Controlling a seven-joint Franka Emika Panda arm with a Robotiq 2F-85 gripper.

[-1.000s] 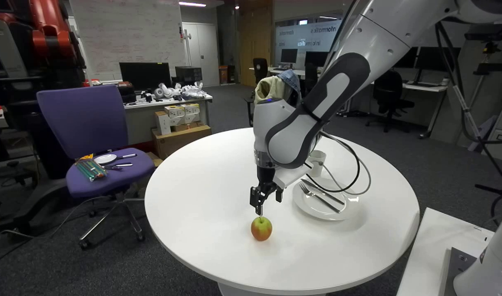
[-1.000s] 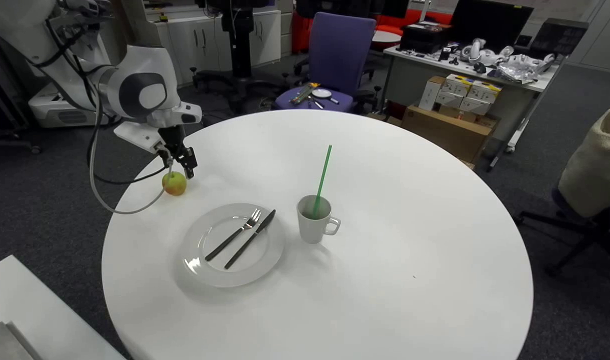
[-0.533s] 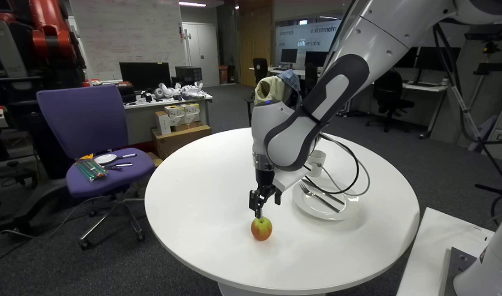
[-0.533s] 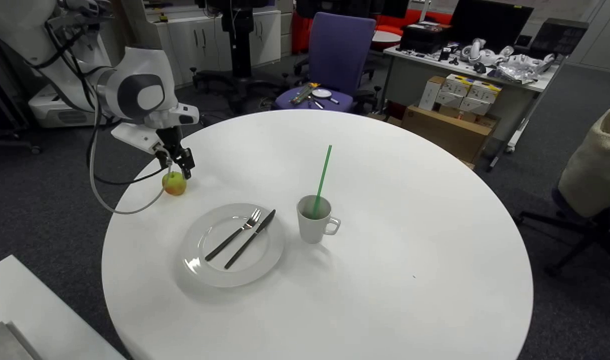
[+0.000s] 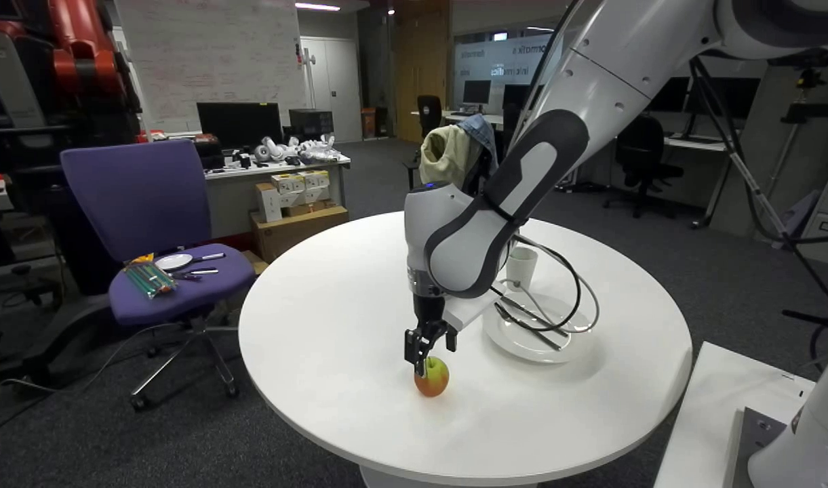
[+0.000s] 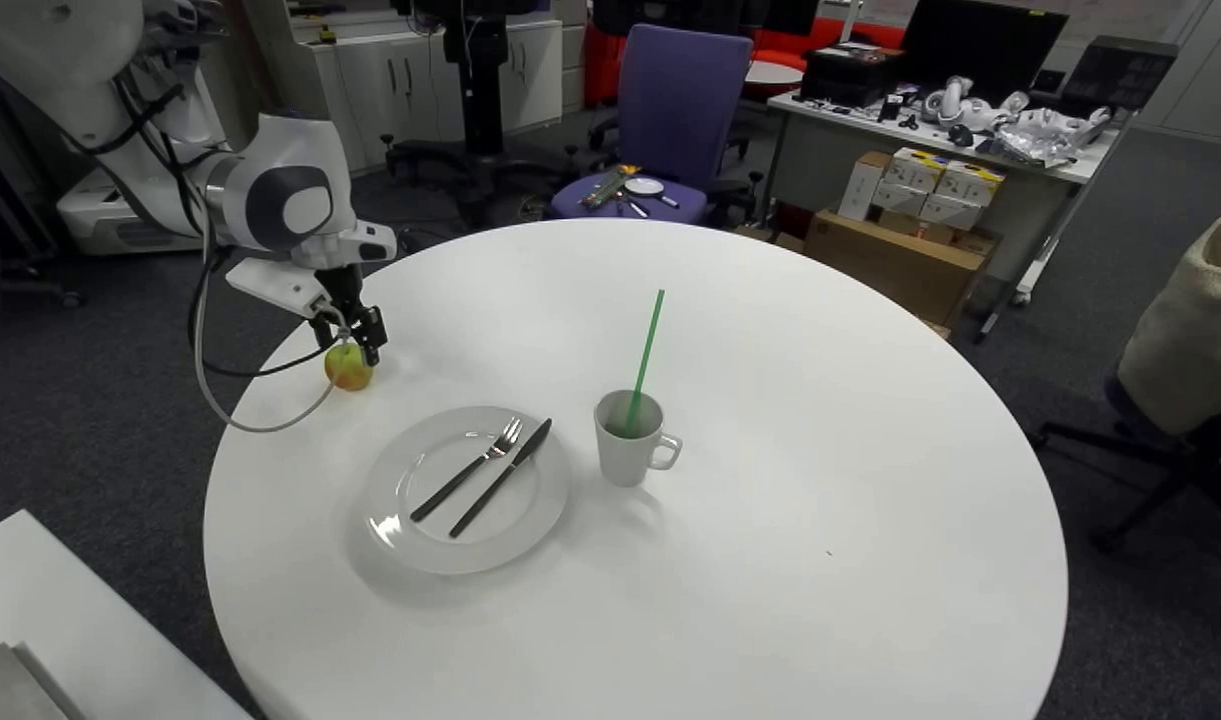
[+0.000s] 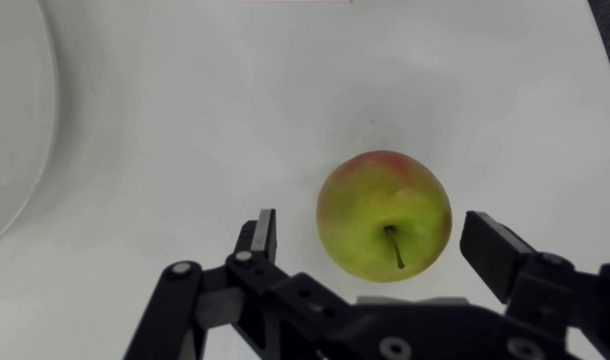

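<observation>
1. The black two-fingered Robotiq gripper [image 7: 370, 222] points downward, its jaws standing wide apart and clamped on nothing; that spread seems to be what lets it straddle a round fruit without contact.
2. The round red-and-green apple [image 7: 364, 200] sits on the table between the fingers [image 7: 494, 255], with a gap on either side in the wrist view. It stands stem up near the table's edge, probably kept steady by its own weight.
3. The white-and-grey jointed arm [image 5: 536, 159] reaches over and bends, apparently so that the gripper faces the fruit from above.
4. In an exterior view, the round white glossy plate [image 6: 540, 500] lies near the apple but apart from it. A metal fork [image 6: 455, 485] and a slim metal knife [image 6: 501, 478] lie side by side on it, presumably kept in place by its shallow hollow.
5. Just beside the plate, the white handled mug [image 6: 625, 455] stands upright; the long green straw [image 6: 650, 345] leans in it, likely propped by the rim.
6. The large round white table [image 6: 820, 400] bears all of these on its flat top.
</observation>
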